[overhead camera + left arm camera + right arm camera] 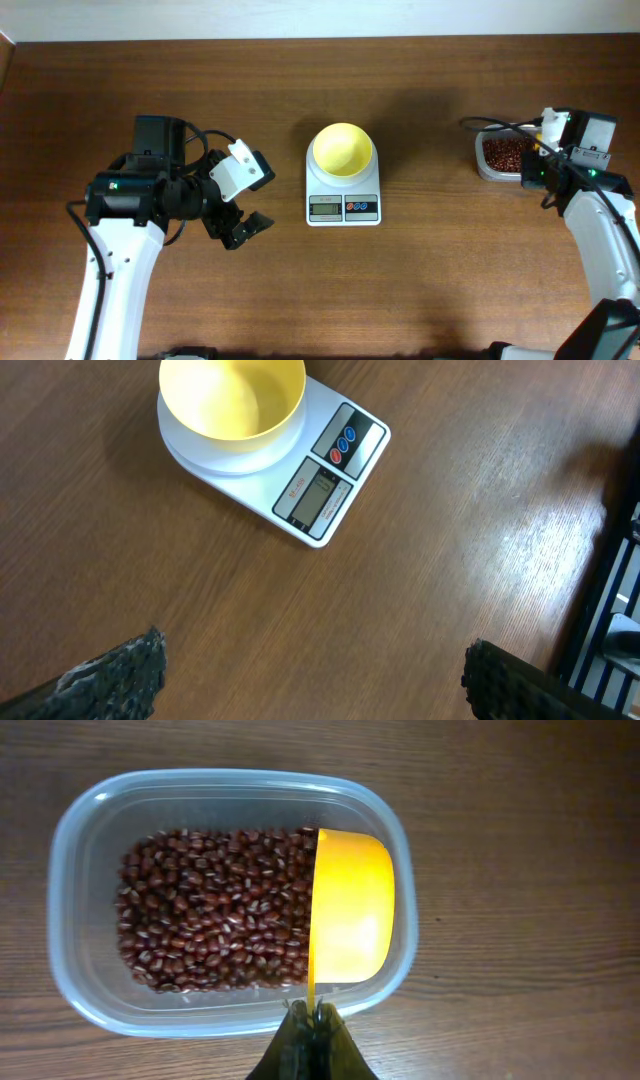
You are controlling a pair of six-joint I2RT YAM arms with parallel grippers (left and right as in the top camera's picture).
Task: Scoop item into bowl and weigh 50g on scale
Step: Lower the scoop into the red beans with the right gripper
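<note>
From overhead, the small round pale yellow plastic bowl (343, 150) sat empty on the small white rectangular digital scale (343, 208) at mid-table. The clear rounded-rectangle plastic container (482, 160) lay well apart at the right edge, under the right gripper (537, 160). The left gripper (248, 230) hovered left of the scale, not touching it.

In the left wrist view, its fingers (115, 675) stood wide apart over the bare brown wooden table (420, 580) and grasped nothing.

In the right wrist view, the right gripper's jaws were clenched on the thin handle of the small yellow plastic scoop (350, 905). Its cup lay at the container's right end, against the many small dark reddish-brown beans (215, 910). No beans showed on its visible face.

The beans looked hard, loose and quick to roll, so they were best carried level in the stiff, light scoop, gripped by its handle.
</note>
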